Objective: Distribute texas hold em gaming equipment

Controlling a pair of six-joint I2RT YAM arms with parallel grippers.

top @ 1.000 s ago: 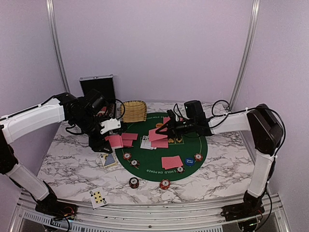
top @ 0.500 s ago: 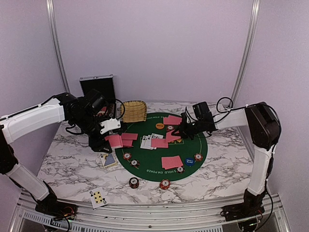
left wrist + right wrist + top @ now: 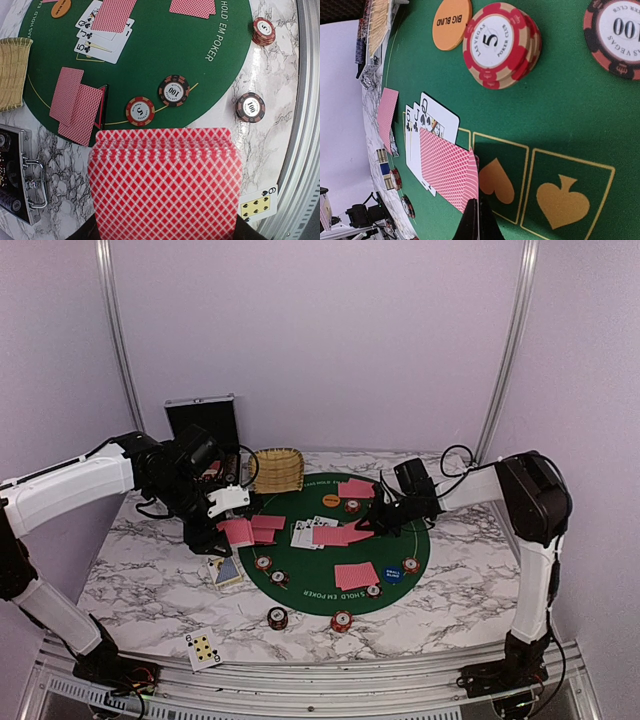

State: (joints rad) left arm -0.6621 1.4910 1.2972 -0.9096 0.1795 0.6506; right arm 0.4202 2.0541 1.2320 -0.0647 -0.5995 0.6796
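Left tool (image 3: 225, 533) grips deck (image 3: 165, 190); right tool (image 3: 478, 226) pinches card (image 3: 447, 170), seemingly touching mat (image 3: 560, 100).

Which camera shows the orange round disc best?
The right wrist view: the orange disc sits close, and its words BIG BLIND are readable. The left wrist view cuts the disc off at the top edge. The top view shows it only as a tiny orange spot.

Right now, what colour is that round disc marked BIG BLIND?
The disc is orange, clearest in the right wrist view.
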